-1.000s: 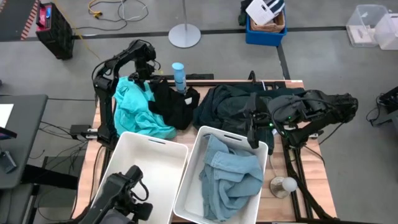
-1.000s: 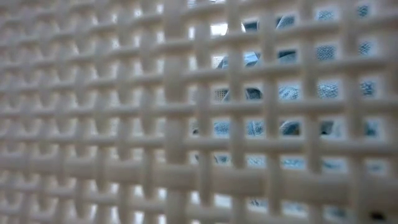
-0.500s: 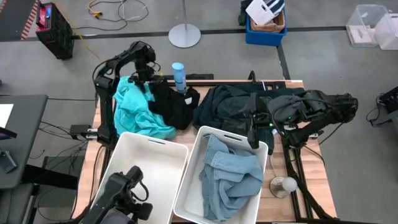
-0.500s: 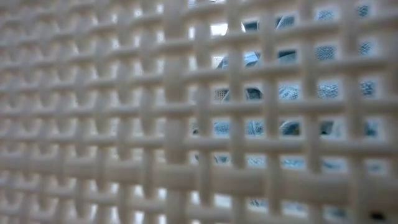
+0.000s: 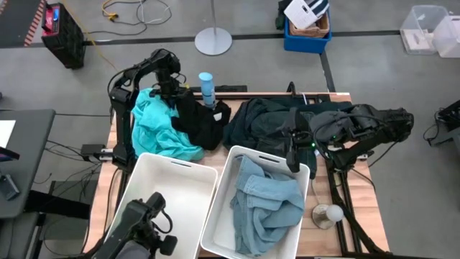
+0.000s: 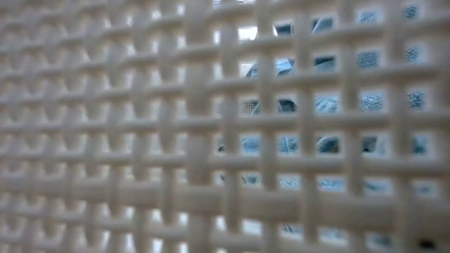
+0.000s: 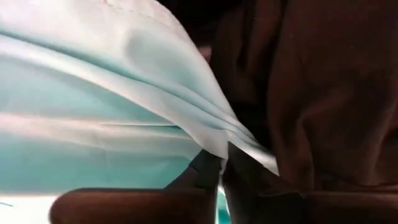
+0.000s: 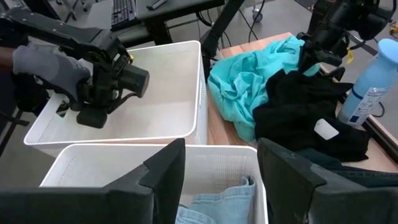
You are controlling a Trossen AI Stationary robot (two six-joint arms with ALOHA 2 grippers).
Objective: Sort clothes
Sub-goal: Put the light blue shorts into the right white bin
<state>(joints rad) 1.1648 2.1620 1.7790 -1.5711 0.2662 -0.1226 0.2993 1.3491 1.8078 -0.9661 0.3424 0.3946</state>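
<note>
A turquoise garment [image 5: 154,129] lies crumpled at the table's far left, with a black garment [image 5: 201,122] beside it and a dark green pile [image 5: 266,122] farther right. A pale grey-blue garment [image 5: 269,205] lies in the right white bin [image 5: 233,162]. My left gripper [image 5: 169,92] is down at the seam between the turquoise and black garments, shut on turquoise cloth [image 7: 124,112]. My right gripper [image 5: 293,157] hangs open and empty over the right bin's far rim; its fingers [image 8: 165,174] stand wide apart. No white garment shows. My left gripper pinches a fold of the turquoise garment [image 7: 227,146] between its two fingers, at the garment's far edge next to the black garment [image 7: 323,93]. The fingers come from above. The rest of the garment lies slack on the table.
The left white bin [image 5: 180,191] holds no clothes. A black camera-like device on an arm [image 5: 140,223] stands at its near corner. A slim blue bottle [image 5: 207,88] stands at the far edge behind the black garment. A white round object [image 5: 327,214] lies near right. Bin mesh [image 6: 140,140] fills the low view.
</note>
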